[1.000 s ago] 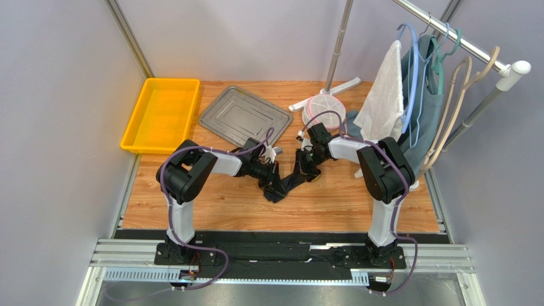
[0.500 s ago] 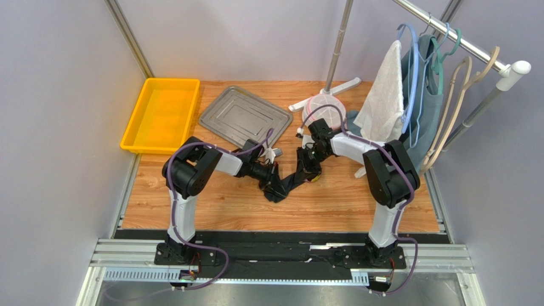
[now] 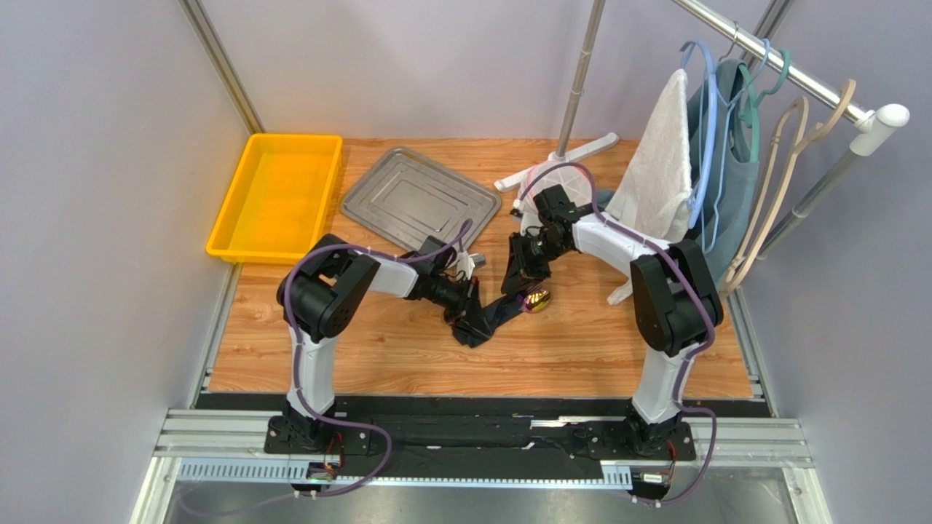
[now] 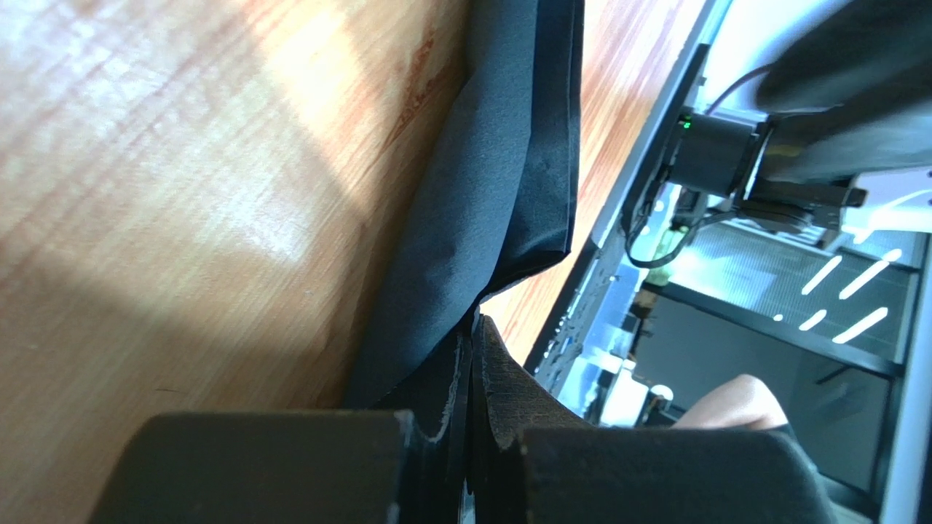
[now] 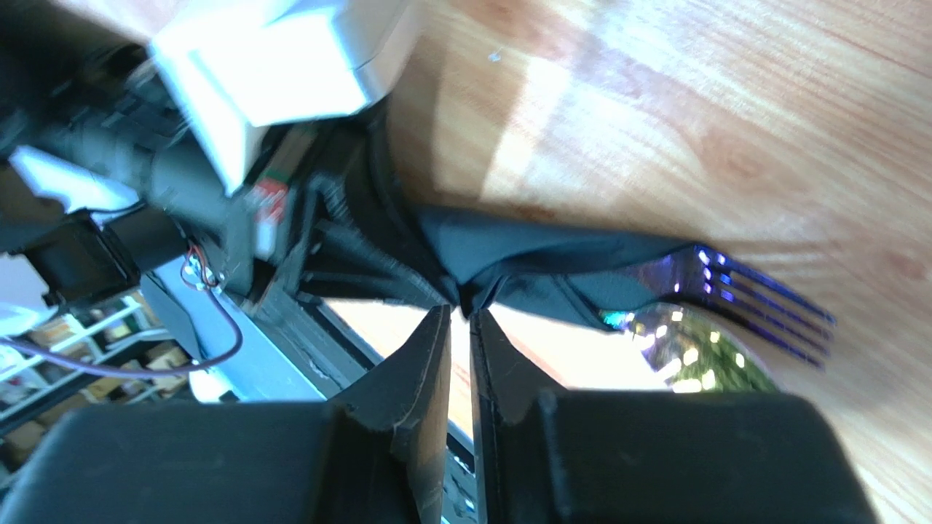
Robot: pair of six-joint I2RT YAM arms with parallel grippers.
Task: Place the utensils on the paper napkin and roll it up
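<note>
The paper napkin (image 3: pixel 498 314) is a dark narrow roll lying slantwise on the wooden table between my two grippers. My left gripper (image 3: pixel 473 309) is shut on its near-left end; in the left wrist view the jaws (image 4: pixel 474 333) pinch the black sheet (image 4: pixel 492 186). My right gripper (image 3: pixel 523 282) is raised above the roll's far-right part and holds nothing. The purple fork tines (image 5: pixel 766 300) and the gold spoon bowl (image 5: pixel 684 349) stick out of that end. The bowl also shows in the top view (image 3: pixel 537 300).
A grey metal tray (image 3: pixel 420 198) and a yellow bin (image 3: pixel 276 195) stand at the back left. A clothes rack base (image 3: pixel 560 162), a white round lid (image 3: pixel 552 188) and a hanging white towel (image 3: pixel 656 164) with hangers crowd the back right.
My right gripper has moved a little toward the far side, and the gold spoon bowl now shows beside it. The left gripper has stayed on the napkin's end.
</note>
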